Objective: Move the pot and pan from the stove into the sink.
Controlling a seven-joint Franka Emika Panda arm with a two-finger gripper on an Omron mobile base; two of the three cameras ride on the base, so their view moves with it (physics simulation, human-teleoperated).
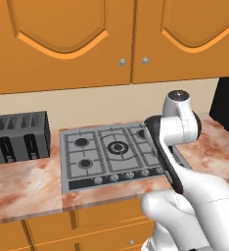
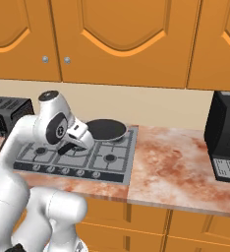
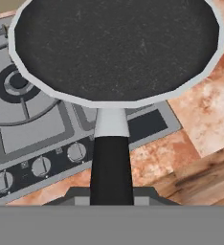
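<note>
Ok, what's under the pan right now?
Under the pan, held by its handle, lie the stove's right edge, front knobs and marble counter. Whatever sits directly beneath its base is covered.

The pan (image 2: 106, 129) sits over the stove's (image 2: 107, 157) rear right corner, the toaster (image 1: 19, 136) left of the stove.

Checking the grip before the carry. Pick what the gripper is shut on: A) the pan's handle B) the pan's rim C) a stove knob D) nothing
A: in the hand view the gripper is closed on the black handle of the pan, above the stove.
</note>
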